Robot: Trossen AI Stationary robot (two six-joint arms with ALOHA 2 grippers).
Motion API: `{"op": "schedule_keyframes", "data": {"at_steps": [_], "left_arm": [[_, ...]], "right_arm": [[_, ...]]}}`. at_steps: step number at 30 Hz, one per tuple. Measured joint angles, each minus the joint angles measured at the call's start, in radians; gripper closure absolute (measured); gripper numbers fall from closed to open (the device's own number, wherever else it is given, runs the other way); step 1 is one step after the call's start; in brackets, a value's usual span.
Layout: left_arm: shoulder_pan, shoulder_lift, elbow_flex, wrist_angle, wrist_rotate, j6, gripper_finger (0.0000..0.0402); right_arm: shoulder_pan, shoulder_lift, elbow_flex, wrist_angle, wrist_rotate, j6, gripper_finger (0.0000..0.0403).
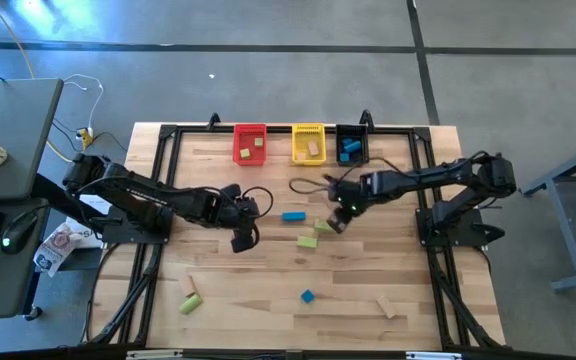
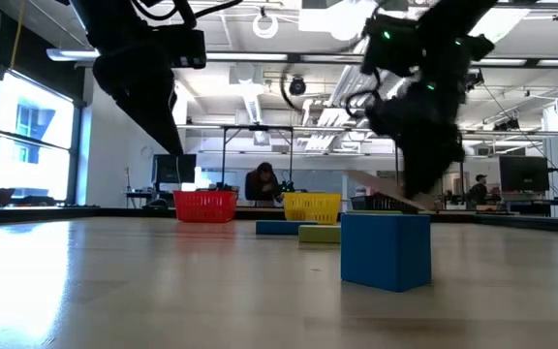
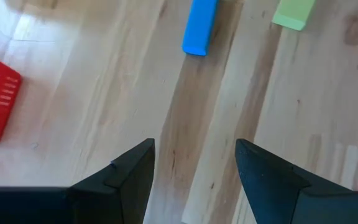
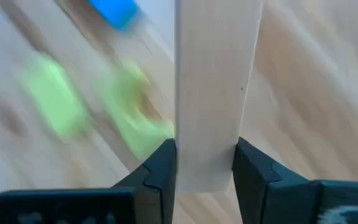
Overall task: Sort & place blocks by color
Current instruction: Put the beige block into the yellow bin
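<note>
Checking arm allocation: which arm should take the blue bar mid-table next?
Left, probably. The left gripper is open and empty, with the blue bar just ahead. The right gripper is shut on a tan bar.

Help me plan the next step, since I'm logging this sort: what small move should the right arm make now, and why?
Probably lift and carry toward the yellow bin. The right gripper is shut on a tan bar over mid-table, and the yellow bin seems to hold a tan block already. The left gripper is open, over bare wood.

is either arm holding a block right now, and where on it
Right end effector clamps a tan bar near one end. Left end effector is open, holding nothing.
</note>
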Motion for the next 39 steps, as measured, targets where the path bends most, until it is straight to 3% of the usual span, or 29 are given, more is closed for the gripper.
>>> {"op": "schedule_keyframes", "data": {"at_steps": [10,18,29,39], "left_arm": [[-0.017,0.0,0.0,0.0,0.002,0.002,0.0195],[-0.017,0.0,0.0,0.0,0.002,0.002,0.0195],[-0.017,0.0,0.0,0.0,0.002,0.002,0.0195],[-0.017,0.0,0.0,0.0,0.002,-0.001,0.0195]], "right_arm": [[-0.114,-0.001,0.142,0.192,0.033,-0.172,0.0307],[-0.228,0.002,0.161,0.381,0.041,-0.252,0.0307],[-0.324,0.042,0.158,0.637,0.204,-0.28,0.0307],[-0.386,0.163,0.159,0.649,0.088,-0.205,0.0307]]}}
